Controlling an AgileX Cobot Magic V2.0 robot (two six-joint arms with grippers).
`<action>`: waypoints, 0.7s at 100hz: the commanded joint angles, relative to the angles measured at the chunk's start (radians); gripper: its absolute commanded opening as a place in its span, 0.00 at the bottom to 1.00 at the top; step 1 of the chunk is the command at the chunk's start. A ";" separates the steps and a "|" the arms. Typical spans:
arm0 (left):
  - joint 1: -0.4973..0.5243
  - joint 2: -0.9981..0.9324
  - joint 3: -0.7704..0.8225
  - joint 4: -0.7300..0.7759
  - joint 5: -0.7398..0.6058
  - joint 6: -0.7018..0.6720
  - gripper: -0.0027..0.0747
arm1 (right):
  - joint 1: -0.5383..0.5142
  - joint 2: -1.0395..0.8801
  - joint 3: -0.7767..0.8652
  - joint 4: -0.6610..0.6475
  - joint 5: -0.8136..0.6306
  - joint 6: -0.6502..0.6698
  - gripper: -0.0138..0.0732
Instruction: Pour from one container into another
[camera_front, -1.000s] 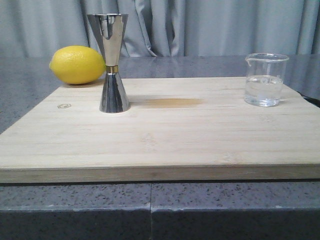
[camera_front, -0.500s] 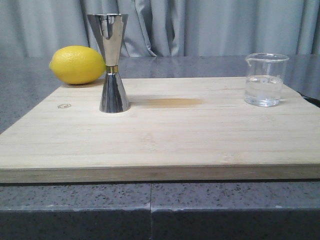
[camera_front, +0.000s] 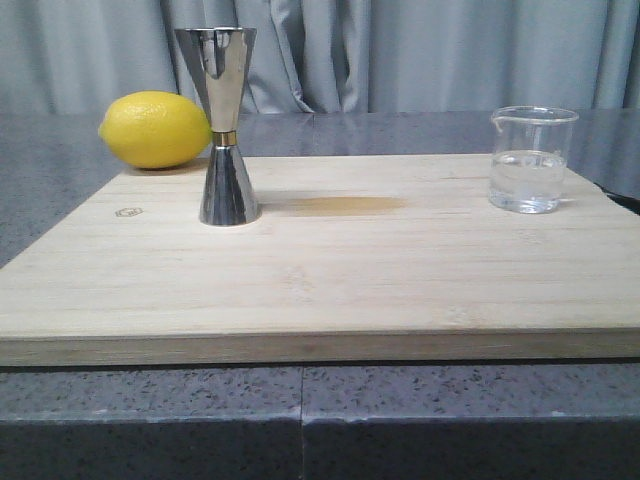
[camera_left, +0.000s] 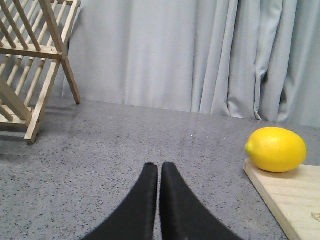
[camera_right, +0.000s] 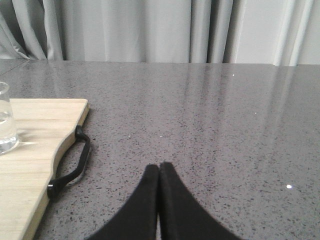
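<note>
Nothing is in my grasp: the pour has not begun, and I judge the step in hand to be the reach for the source vessel. My left fingers (camera_left: 159, 172) are pressed together, empty, low over the grey speckled tabletop (camera_left: 125, 145), off to the side of the pale wooden cutting board (camera_front: 330, 270) near the yellow lemon (camera_left: 276, 149). My right fingers (camera_right: 159, 172) are likewise closed and empty, beyond the board's black handle (camera_right: 75, 165). The small clear glass beaker (camera_front: 531, 160), part full of clear liquid, stands upright at the board's far right corner. The tall shiny steel hourglass jigger (camera_front: 224, 125) stands upright well apart, far left. Next, my right fingers must spread and close round the beaker.
</note>
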 joint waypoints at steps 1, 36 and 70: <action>0.001 -0.022 0.029 -0.008 -0.080 -0.007 0.01 | 0.001 -0.019 0.009 -0.009 -0.107 -0.001 0.08; 0.001 -0.022 0.029 -0.008 -0.064 -0.007 0.01 | 0.001 -0.019 0.009 -0.009 -0.168 -0.001 0.08; 0.001 -0.022 0.029 -0.008 -0.064 -0.007 0.01 | 0.001 -0.019 0.009 -0.009 -0.188 -0.001 0.08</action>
